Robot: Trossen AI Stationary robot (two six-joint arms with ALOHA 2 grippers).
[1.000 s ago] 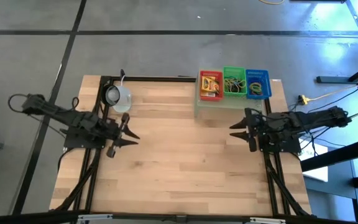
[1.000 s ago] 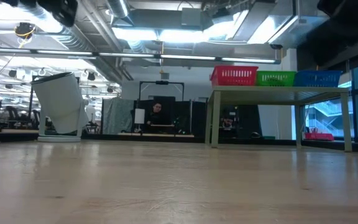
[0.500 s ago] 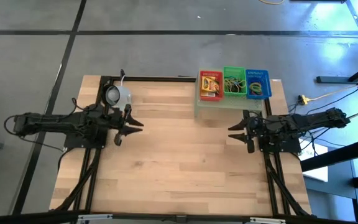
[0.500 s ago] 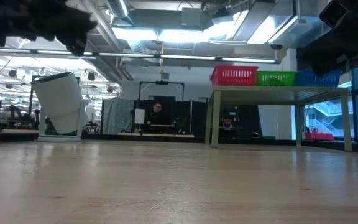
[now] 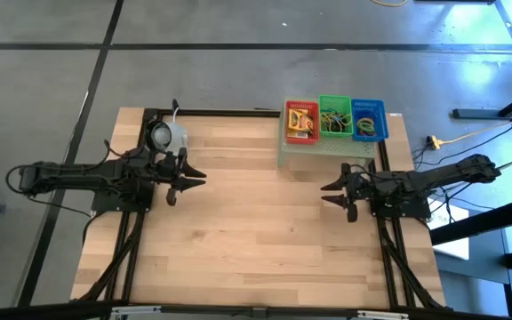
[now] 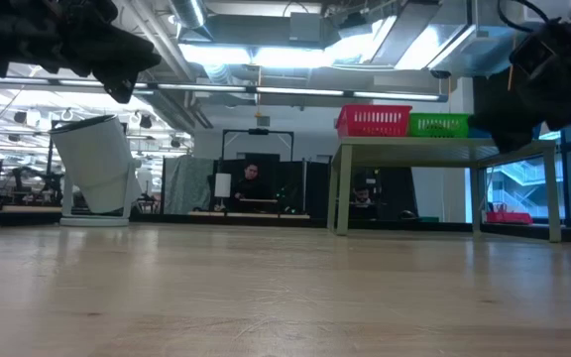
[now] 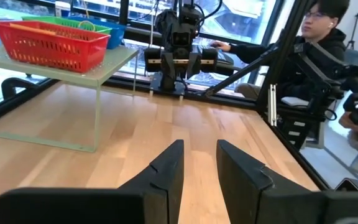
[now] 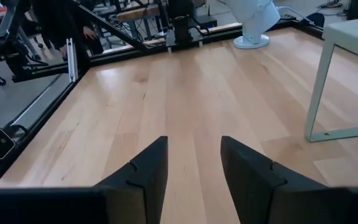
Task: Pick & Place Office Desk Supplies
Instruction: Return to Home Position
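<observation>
The office desk supplies lie in three small baskets on a pale green stand (image 5: 323, 153) at the table's far right. The red basket (image 5: 301, 123) holds a yellow printed box, the green basket (image 5: 334, 118) holds small loops, and the blue basket (image 5: 369, 119) holds more small pieces. My left gripper (image 5: 194, 182) hangs open over the table's left side, pointing level toward the right. My right gripper (image 5: 327, 193) hangs open over the right side, near the stand's front, pointing toward the left. In both wrist views nothing lies between the fingers (image 7: 199, 168) (image 8: 194, 165).
A white desk lamp (image 5: 169, 136) stands at the table's far left, just beyond my left gripper. The stand's legs (image 8: 319, 87) rise beside my right gripper. Bare wood (image 5: 256, 222) lies between the two arms. A person (image 7: 319, 43) sits beyond the table's edge.
My left arm has swung about toward the table's far edge, so its gripper now points level toward the right, and it has then kept still. My right gripper has sunk toward the table, edging a little toward the near edge. Neither gripper's gap has changed.
</observation>
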